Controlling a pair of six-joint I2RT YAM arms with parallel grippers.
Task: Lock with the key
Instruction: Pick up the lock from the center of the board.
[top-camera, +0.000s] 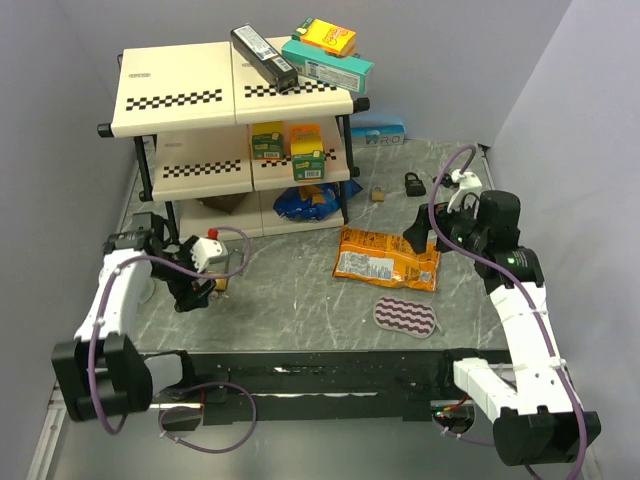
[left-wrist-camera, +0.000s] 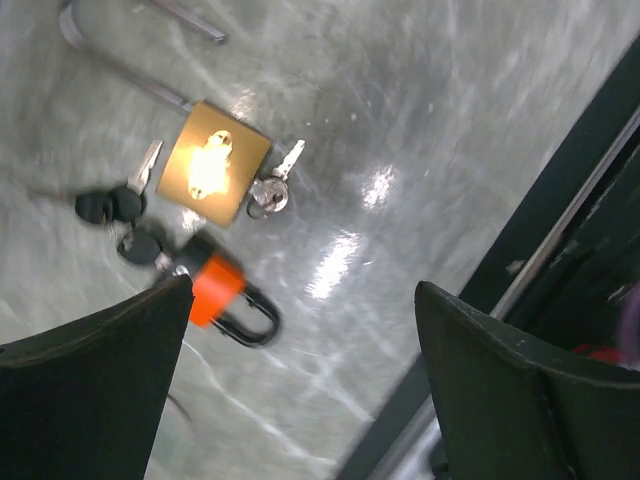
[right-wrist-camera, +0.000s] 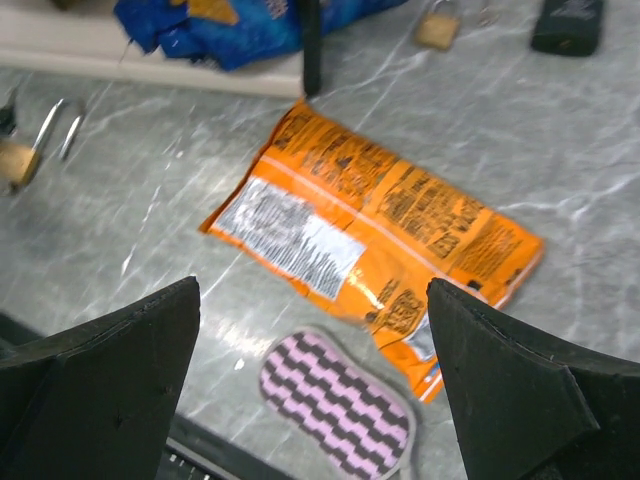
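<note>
A brass padlock (left-wrist-camera: 212, 165) with a long steel shackle lies on the grey table in the left wrist view. A silver key (left-wrist-camera: 276, 186) on a ring rests against its edge, and black-headed keys (left-wrist-camera: 110, 206) lie to its left. Just below them is an orange padlock (left-wrist-camera: 214, 284) with a black shackle. My left gripper (left-wrist-camera: 300, 310) hangs open above the bare table beside these locks, holding nothing. In the top view it is at the left (top-camera: 193, 292). My right gripper (top-camera: 418, 236) is open over the orange snack bag (right-wrist-camera: 380, 220), also holding nothing.
A purple striped pad (right-wrist-camera: 335, 400) lies near the front edge. A small brass padlock (top-camera: 379, 194) and a black padlock (top-camera: 414, 183) sit at the back. The three-tier shelf (top-camera: 180, 100) holds boxes, with a blue bag (top-camera: 305, 203) on its bottom tier. A black rail (top-camera: 320, 375) runs along the near edge.
</note>
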